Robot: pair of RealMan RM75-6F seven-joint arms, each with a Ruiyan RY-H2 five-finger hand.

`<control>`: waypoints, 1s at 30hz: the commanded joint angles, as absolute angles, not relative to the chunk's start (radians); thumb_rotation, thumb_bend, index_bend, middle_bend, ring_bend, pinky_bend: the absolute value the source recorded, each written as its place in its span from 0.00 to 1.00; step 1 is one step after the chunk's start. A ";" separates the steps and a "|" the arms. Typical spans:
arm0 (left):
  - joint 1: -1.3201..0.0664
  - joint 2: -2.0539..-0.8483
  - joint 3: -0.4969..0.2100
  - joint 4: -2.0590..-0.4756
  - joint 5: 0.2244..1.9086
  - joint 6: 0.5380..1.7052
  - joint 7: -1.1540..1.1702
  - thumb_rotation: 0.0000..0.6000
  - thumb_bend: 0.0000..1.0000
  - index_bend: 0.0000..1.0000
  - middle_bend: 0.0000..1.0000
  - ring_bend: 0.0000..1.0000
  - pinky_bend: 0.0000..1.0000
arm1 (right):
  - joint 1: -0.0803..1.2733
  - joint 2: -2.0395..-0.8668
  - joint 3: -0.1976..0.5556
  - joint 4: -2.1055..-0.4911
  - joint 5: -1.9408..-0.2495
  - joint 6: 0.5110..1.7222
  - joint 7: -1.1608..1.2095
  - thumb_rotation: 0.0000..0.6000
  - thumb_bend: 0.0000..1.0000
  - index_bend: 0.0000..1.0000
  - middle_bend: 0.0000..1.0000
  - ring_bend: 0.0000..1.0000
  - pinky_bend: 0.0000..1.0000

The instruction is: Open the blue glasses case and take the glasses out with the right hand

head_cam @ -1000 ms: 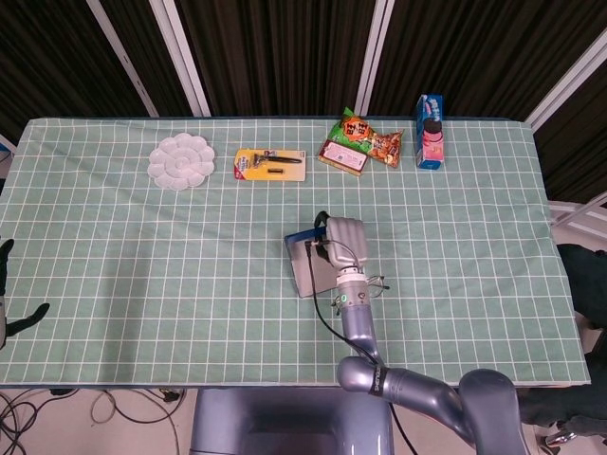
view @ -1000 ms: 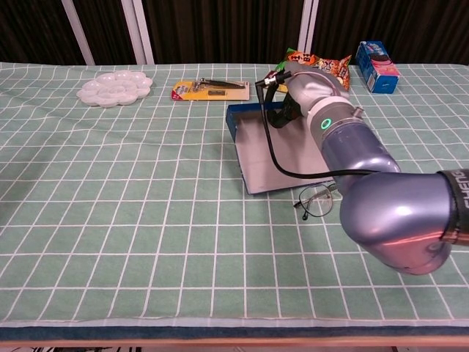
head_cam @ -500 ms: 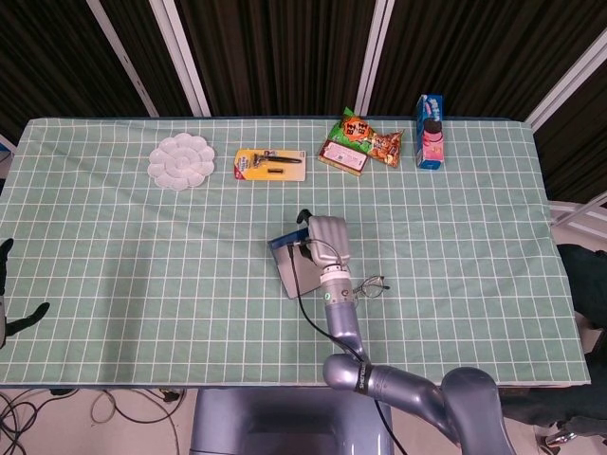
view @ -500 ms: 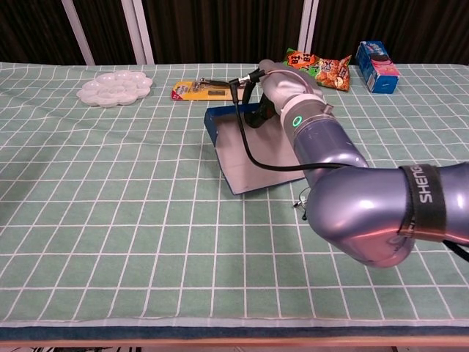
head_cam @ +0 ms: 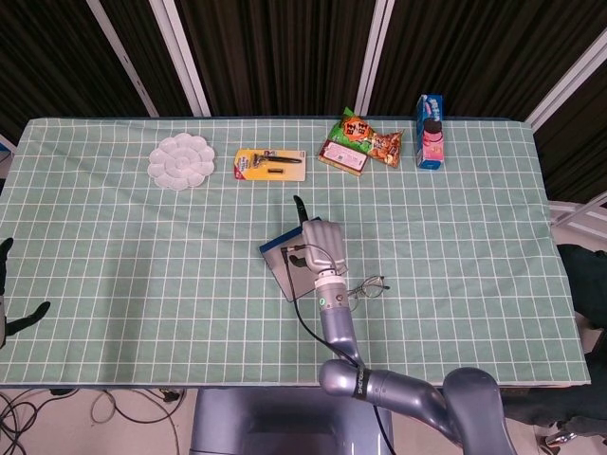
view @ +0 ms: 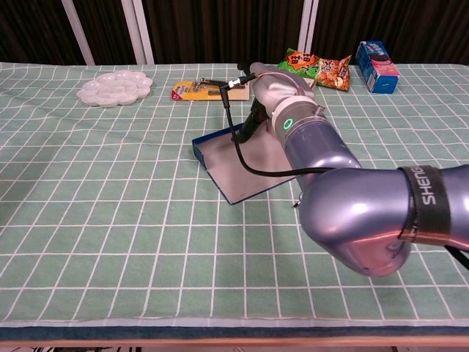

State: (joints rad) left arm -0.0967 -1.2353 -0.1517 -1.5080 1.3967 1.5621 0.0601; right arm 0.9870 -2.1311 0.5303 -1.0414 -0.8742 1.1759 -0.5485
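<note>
The right robot hand (head_cam: 321,246) is over the far part of the open blue glasses case (head_cam: 282,264), which lies near the middle of the counter (head_cam: 114,275) with its grey lining facing up. In the chest view the fingers (view: 249,125) are opened apart, clear of the case's far side. The glasses (head_cam: 365,287) lie on the green checked cloth just to the right of the case, outside it and free of the robot hand. The left robot hand (head_cam: 11,303) shows only at the far left edge of the head view, off the counter, with dark fingers apart and nothing in them. Along the far side sit a white flower-shaped palette (head_cam: 181,161), a yellow tool card (head_cam: 269,165), a snack bag (head_cam: 362,139) and a small blue carton (head_cam: 430,118).
</note>
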 commanded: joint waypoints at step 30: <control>-0.083 -1.200 -0.109 -1.534 1.457 1.577 0.103 1.00 0.02 0.00 0.00 0.00 0.00 | 0.399 -1.241 0.097 -1.952 -1.189 1.474 -0.521 1.00 0.09 0.00 0.00 0.00 0.26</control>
